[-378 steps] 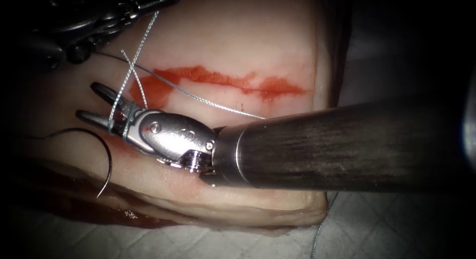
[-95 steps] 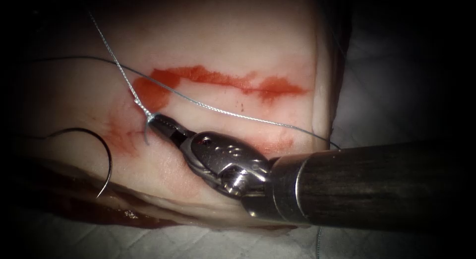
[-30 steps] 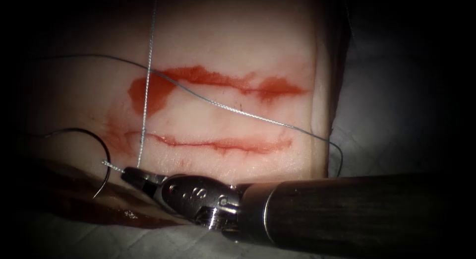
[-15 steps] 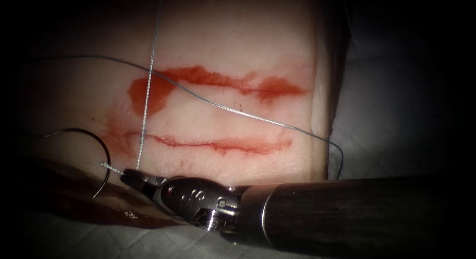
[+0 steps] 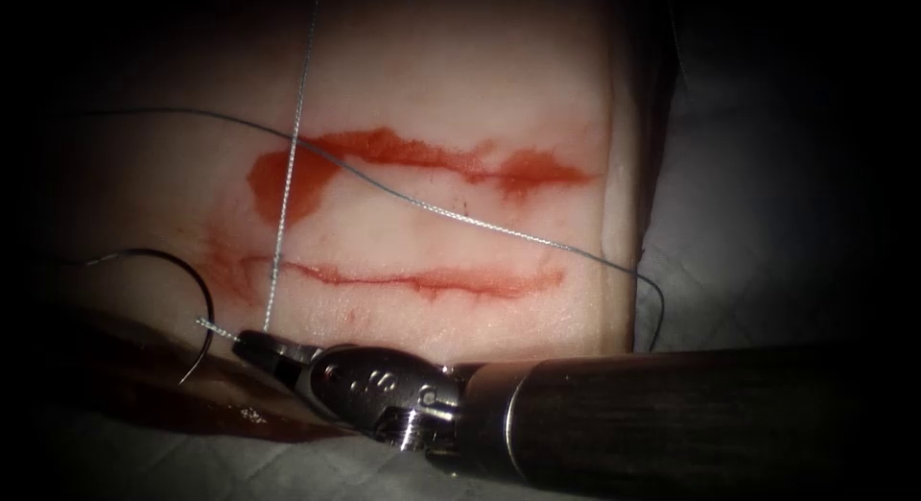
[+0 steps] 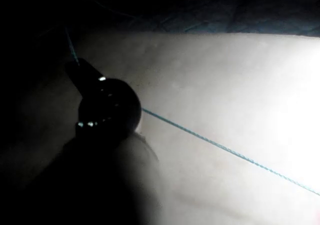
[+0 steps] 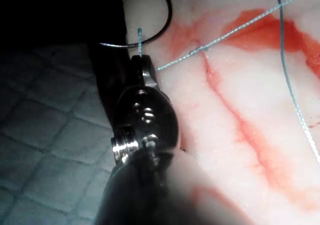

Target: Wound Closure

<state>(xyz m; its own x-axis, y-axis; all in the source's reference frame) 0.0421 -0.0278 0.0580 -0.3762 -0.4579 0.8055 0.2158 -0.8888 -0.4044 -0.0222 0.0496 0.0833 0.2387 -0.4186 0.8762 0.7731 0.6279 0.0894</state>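
My right tool (image 5: 251, 345) sits at the tissue's (image 5: 460, 69) front edge, jaws shut on the short thread end (image 7: 141, 60). From there a taut thread (image 5: 288, 175) rises past the left end of the cut (image 5: 422, 280) and out of the endoscope view. A second strand (image 5: 451, 213) slants across the tissue to its right edge. The curved needle (image 5: 209, 304) lies free on the tissue left of the cut, held by neither tool. In the left wrist view my left tool (image 6: 77, 70) is a dark shape with jaws shut on thread (image 6: 70, 42).
A wide smear of red fluid (image 5: 432, 155) lies behind the cut, thickest at its left end. Quilted cloth (image 5: 748, 232) surrounds the tissue. The right shaft (image 5: 691, 415) spans the front right. A thread (image 6: 225, 150) crosses pale tissue.
Since the earliest frames the left tool has gone out of the endoscope view and the right tool has drawn the short end toward the front edge, straightening the thread. Almost nothing moved in the last second.
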